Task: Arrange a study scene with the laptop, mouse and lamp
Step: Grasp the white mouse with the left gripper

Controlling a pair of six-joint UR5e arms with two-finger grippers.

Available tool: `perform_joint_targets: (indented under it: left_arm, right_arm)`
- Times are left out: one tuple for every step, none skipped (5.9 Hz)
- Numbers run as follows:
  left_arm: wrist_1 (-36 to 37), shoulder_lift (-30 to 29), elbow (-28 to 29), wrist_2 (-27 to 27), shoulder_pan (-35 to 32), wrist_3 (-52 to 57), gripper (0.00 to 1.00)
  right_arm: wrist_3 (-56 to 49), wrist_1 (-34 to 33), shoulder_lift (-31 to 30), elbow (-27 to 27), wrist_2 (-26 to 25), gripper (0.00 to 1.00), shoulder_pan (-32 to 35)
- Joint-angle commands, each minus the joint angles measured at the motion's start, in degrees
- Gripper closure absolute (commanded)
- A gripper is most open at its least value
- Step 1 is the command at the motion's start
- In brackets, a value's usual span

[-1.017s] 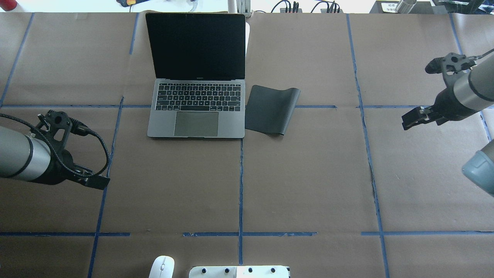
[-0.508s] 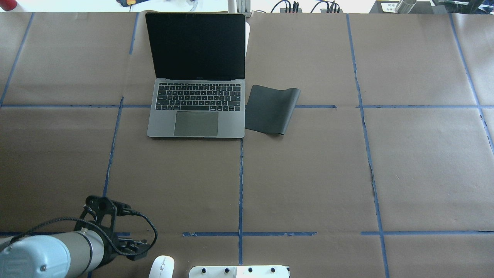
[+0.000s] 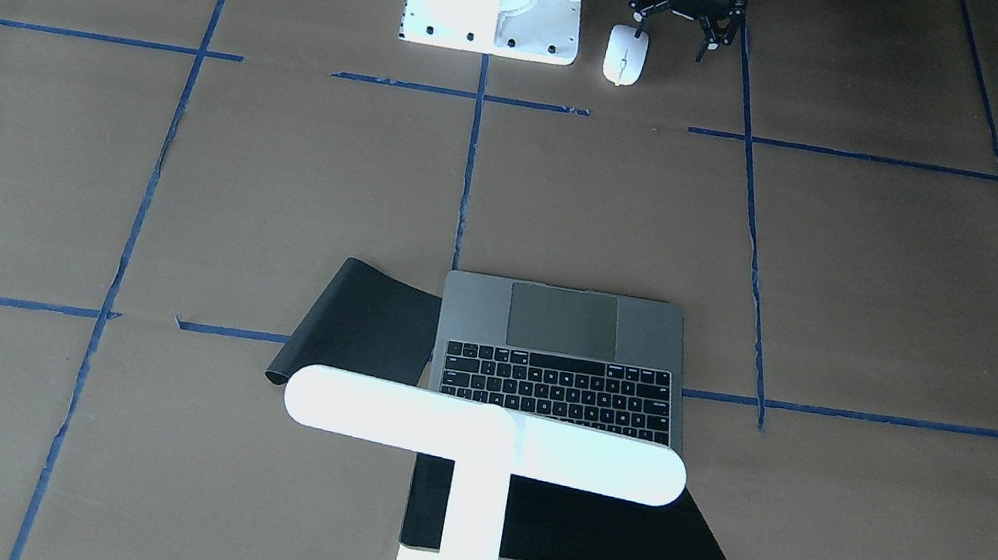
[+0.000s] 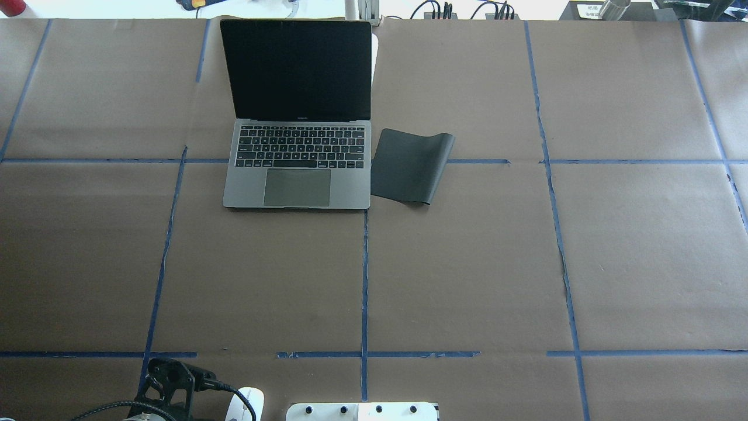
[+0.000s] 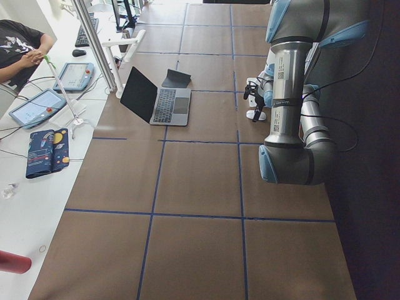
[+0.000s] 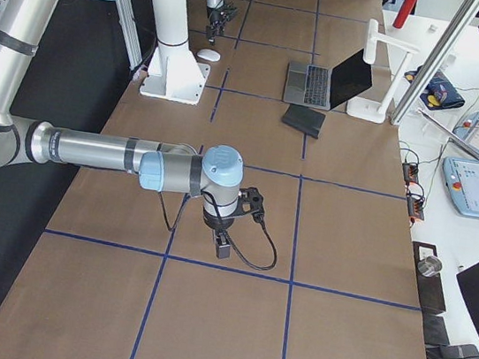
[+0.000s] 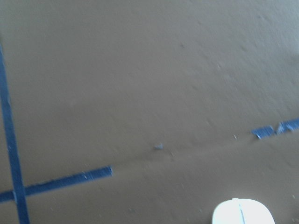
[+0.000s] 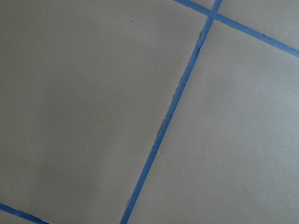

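Mouse (image 4: 257,399) cut by overhead's bottom edge.

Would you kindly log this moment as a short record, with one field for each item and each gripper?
laptop: open, screen dark, on the table
mat: beside the laptop, one edge curled
lamp: upright behind the laptop's screen
mouse: at the table's near edge in the overhead view, not gripped
left gripper: open, beside the mouse
right gripper: above bare table; open
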Motion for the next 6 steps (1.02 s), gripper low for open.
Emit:
perform_joint_targets:
  left_arm:
    - [0.13,-2.81,2.5,0.27,1.6,-0.18,0.0]
    - [0.13,-4.22,3.64,0.27,1.6,-0.18,0.0]
    - [0.13,-5.28,4.87,0.27,1.6,-1.14,0.0]
    - [0.13,-5.29,5.06,0.19,1.6,-2.37,0.0]
    - [0.13,-5.29,5.76,0.27,1.6,-2.46,0.0]
    - [0.13,-5.29,5.85,0.27,1.6,-2.73,0.0]
  right_arm:
    - [-0.16,0.0,-0.37,-0.15,0.37,0.0,0.13]
    - [-0.25,0.0,-0.37,-0.15,0.37,0.0,0.21]
    - [-0.25,0.0,-0.37,-0.15,0.37,0.0,0.21]
    - [-0.25,0.0,-0.37,-0.15,0.46,0.0,0.21]
    - [-0.25,0.0,-0.37,-0.23,0.37,0.0,0.13]
    - [-0.25,0.0,-0.37,-0.23,0.46,0.0,0.13]
